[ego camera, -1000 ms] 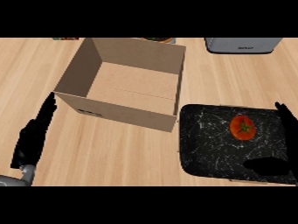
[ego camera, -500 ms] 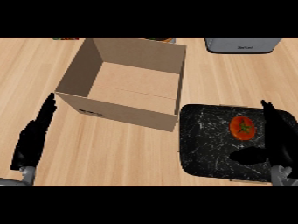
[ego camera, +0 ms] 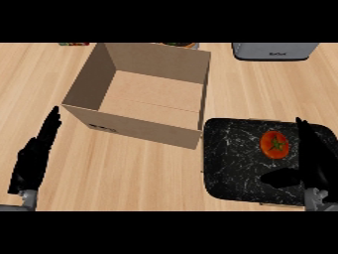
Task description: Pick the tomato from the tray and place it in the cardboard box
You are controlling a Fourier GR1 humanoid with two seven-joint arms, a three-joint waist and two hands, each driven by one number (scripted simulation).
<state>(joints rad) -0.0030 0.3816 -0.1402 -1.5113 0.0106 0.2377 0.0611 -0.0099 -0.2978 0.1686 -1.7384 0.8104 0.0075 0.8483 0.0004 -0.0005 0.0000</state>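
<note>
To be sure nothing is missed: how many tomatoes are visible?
1. The tomato lies on the dark tray, beside the right hand. The cardboard box looks empty inside.

One tomato (ego camera: 274,144) lies on one black marbled tray (ego camera: 234,163). One open cardboard box (ego camera: 142,94) stands on the wooden counter (ego camera: 128,173). One grey appliance (ego camera: 275,51) sits at the counter's far edge. Two black hands show: the left hand (ego camera: 36,156) at the view's lower left and the right hand (ego camera: 317,161) at the lower right. Small items at the far edge are too cut off to count.
</note>
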